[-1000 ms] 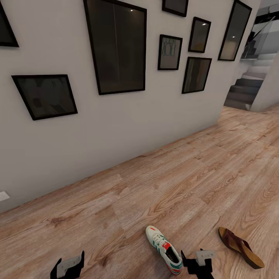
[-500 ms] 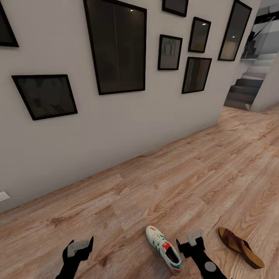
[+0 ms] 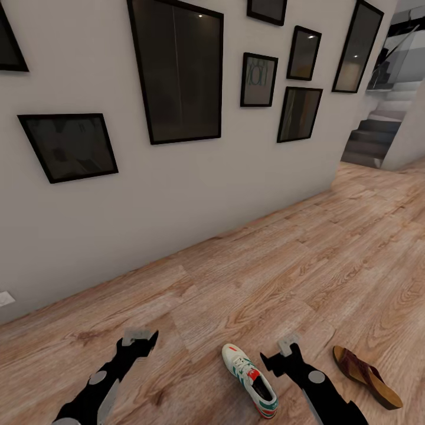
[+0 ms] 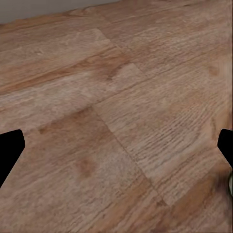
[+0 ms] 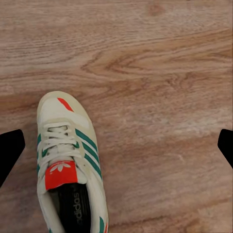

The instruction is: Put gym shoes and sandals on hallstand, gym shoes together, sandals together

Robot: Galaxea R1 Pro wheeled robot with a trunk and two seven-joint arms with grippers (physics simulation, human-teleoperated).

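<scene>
One off-white gym shoe (image 3: 249,379) with green stripes and a red tongue lies on the wood-plank corridor floor (image 3: 283,277), toe pointing toward the wall. A dark brown sandal (image 3: 366,376) lies to its right. My right gripper (image 3: 278,354) hovers open just right of the shoe's toe; the right wrist view has the shoe (image 5: 68,165) below, toward one finger (image 5: 9,150). My left gripper (image 3: 140,341) hangs open over bare floor left of the shoe. The second gym shoe, the second sandal and the hallstand are out of view.
A light grey wall (image 3: 177,195) with several black-framed pictures (image 3: 177,71) runs along the far side of the floor. Grey stairs (image 3: 372,139) rise at the far right. Open floor stretches between the shoes and the wall.
Both arms have reached forward over the floor. The right gripper has moved from beside the shoe's heel up to beside its toe. The shoe and sandal have not moved.
</scene>
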